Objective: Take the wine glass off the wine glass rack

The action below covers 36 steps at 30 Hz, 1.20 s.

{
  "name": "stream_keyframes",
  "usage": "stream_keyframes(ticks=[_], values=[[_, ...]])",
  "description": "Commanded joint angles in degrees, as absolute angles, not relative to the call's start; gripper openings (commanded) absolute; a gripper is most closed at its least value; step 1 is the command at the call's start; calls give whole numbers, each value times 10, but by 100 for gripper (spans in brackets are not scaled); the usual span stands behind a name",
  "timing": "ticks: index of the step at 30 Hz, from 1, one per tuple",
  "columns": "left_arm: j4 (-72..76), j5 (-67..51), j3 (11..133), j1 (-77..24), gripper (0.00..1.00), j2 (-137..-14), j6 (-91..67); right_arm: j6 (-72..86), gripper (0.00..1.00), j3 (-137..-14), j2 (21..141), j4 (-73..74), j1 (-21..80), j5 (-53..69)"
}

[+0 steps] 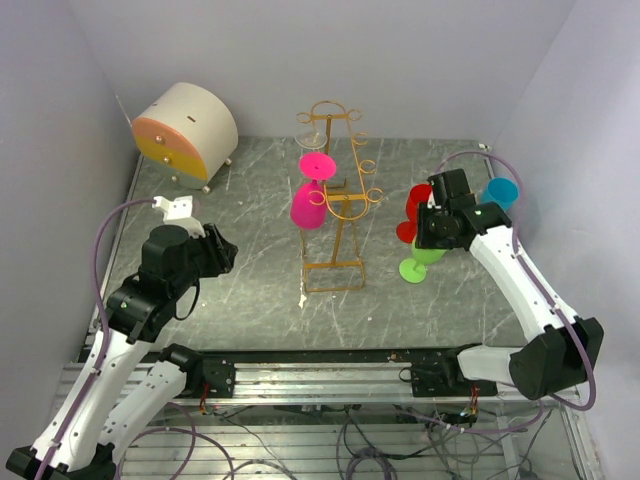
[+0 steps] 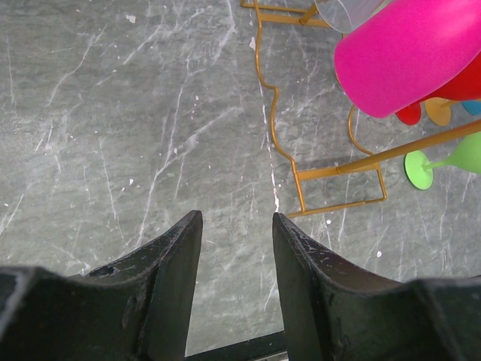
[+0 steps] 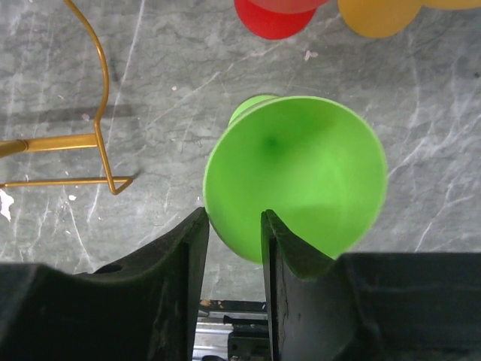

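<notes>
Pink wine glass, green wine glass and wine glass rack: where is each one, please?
Pink wine glass (image 1: 308,205), top external view, on its bowl.
Green wine glass (image 3: 297,177), right wrist view, inside its bowl.
Wine glass rack (image 2: 421,144), left wrist view, on its straight rod.

The golden wire wine glass rack (image 1: 345,238) stood upright mid-table, its rectangular base toward the near edge. A pink wine glass (image 1: 308,205) hung bowl-down on its left side, and a clear wine glass (image 1: 311,140) hung behind. A green wine glass (image 1: 412,269) stood upright toward the right edge.

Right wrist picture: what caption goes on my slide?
Right gripper open above an upright green wine glass, golden rack nearby.
</notes>
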<state>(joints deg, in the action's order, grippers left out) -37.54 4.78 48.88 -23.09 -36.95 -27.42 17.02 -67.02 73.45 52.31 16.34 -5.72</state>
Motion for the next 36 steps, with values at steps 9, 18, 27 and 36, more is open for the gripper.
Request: stream_keyframes(ticks=[9, 18, 27, 36], values=[[-358, 59, 485, -234, 53, -374, -278, 172, 43, -768, 628, 572, 162, -59], [-308, 25, 499, -234, 53, -396, -326, 164, 44, -776, 560, 553, 162, 18], [-228, -45, 656, -232, 52, -561, -406, 167, 44, -768, 524, 525, 162, 62], [-57, -243, 694, -148, 50, -663, -565, 164, 44, -763, 509, 510, 162, 79]])
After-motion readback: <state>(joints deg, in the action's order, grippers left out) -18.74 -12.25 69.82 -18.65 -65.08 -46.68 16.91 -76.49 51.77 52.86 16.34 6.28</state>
